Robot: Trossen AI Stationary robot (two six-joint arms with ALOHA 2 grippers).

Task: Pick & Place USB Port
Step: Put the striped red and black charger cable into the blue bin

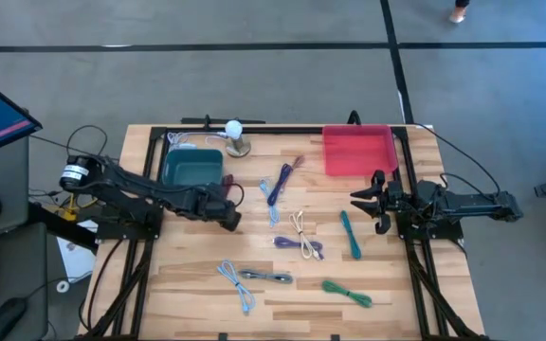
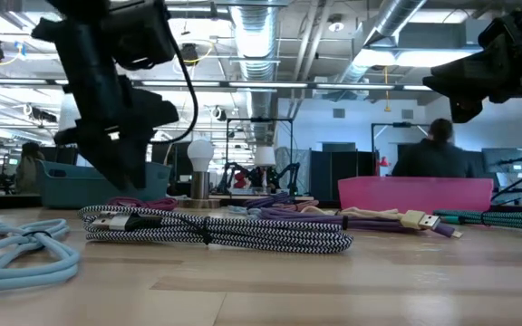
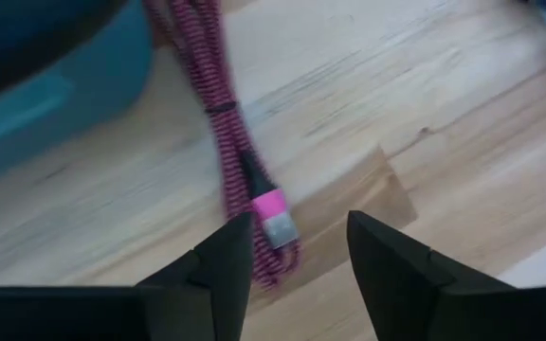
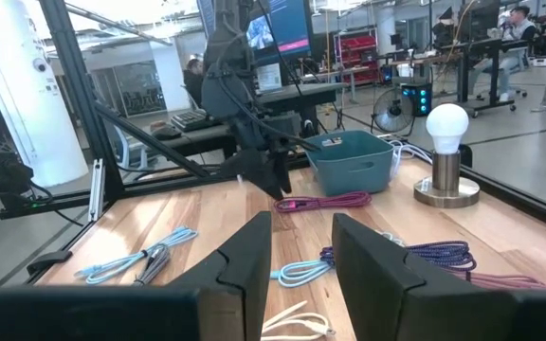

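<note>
A pink braided USB cable lies on the wooden table beside the teal bin. Its silver plug with a pink collar rests on the wood. My left gripper is open just above that plug end, a finger on either side; whether a finger touches the cable I cannot tell. In the right wrist view the cable lies in front of the bin, with the left arm over it. My right gripper waits open and level at the table's right side, with nothing in it.
A red tray stands at the far right and a bulb lamp at the far edge next to the bin. Several coiled cables lie across the middle: blue, purple, green, black-and-white.
</note>
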